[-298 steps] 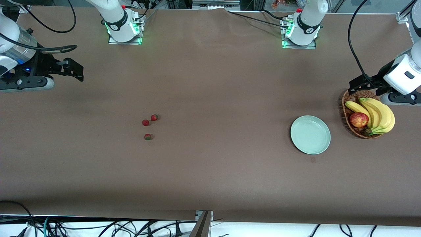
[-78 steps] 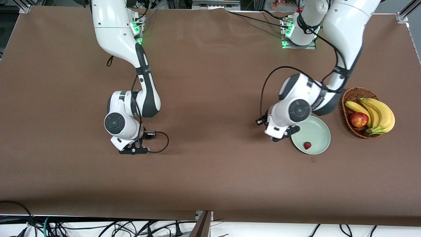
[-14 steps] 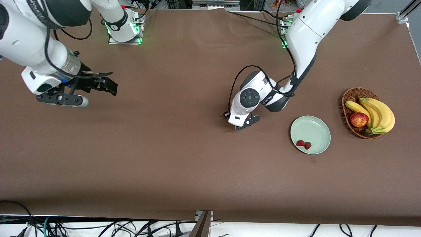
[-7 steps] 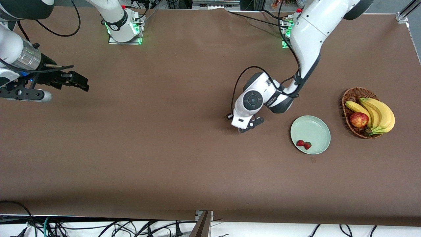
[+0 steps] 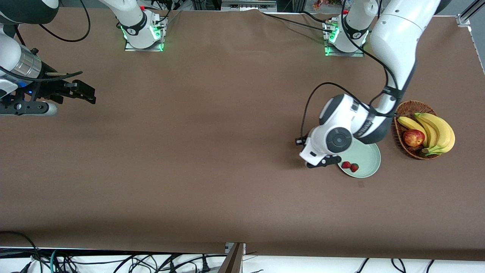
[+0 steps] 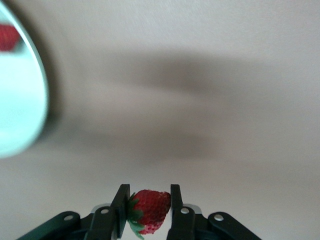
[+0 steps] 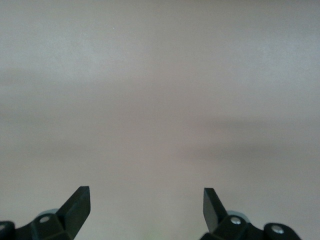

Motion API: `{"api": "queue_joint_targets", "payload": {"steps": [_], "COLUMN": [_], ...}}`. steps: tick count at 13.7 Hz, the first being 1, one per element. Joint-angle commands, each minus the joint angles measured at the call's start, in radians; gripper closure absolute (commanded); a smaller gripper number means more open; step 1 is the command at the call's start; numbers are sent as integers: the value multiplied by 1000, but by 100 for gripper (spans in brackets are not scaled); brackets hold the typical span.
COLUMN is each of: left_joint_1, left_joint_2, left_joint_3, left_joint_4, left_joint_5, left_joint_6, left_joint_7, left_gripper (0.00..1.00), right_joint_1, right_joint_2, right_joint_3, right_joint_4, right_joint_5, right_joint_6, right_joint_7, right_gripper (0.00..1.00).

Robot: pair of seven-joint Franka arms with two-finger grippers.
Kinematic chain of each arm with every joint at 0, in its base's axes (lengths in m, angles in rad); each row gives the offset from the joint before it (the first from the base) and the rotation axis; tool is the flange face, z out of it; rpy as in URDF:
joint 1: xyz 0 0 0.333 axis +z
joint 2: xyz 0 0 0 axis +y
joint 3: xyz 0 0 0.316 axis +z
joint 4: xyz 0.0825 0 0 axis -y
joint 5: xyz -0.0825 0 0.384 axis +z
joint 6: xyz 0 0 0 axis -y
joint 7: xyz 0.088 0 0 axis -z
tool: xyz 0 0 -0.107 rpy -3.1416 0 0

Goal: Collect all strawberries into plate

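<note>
- Brown table cover (image 5: 212, 159): fills the front view; robot bases stand along its top edge, cables hang along its lower edge.
- Plate (image 5: 369, 167): pale mint-green, round, right of centre in the frame, toward the left arm's end of the table; partly covered by the left arm's wrist.
- Strawberries on plate: two, side by side and touching, in the part of the plate nearer the camera: one (image 5: 346, 165), the other (image 5: 354, 167).
- Third strawberry (image 6: 149, 210): red with green leaves, pinched between the left gripper's fingers in the left wrist view.
- Left gripper (image 5: 322, 162): right of centre in the frame, over bare cover just left of the plate; jaws closed on the berry.
- Right gripper (image 5: 81, 92): upper left of the frame, over bare cover, waiting; jaws spread wide, holding nothing.
- Wicker basket (image 5: 402, 113): right edge of the frame, beside the plate; holds bananas (image 5: 435, 131) and an apple (image 5: 413, 137).
</note>
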Motion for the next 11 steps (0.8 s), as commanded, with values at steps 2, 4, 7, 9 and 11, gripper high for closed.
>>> {"api": "queue_joint_targets", "payload": {"steps": [2, 4, 7, 9, 11], "left_joint_1": [134, 204, 247, 248, 249], "left_joint_2": [-1, 3, 9, 14, 12], "left_joint_3": [-8, -7, -8, -8, -8], "left_joint_4": [-1, -2, -1, -1, 2], "left_joint_5": [22, 74, 204, 209, 209], "left_joint_6": [-26, -26, -15, -6, -6], "left_joint_7": [421, 627, 796, 801, 801], "left_gripper": [100, 100, 96, 14, 0], "right_joint_1": [-11, -10, -37, -36, -30], "right_joint_2": [-15, -15, 3, 23, 23], "right_joint_3": [3, 3, -13, -11, -10], "right_joint_4": [-10, -9, -9, 10, 19], "right_joint_5": [-15, -15, -4, -4, -5], "right_joint_6": [0, 3, 21, 20, 14], "right_joint_7": [-26, -37, -172, -177, -168], "right_gripper": [0, 0, 0, 0, 0]}}
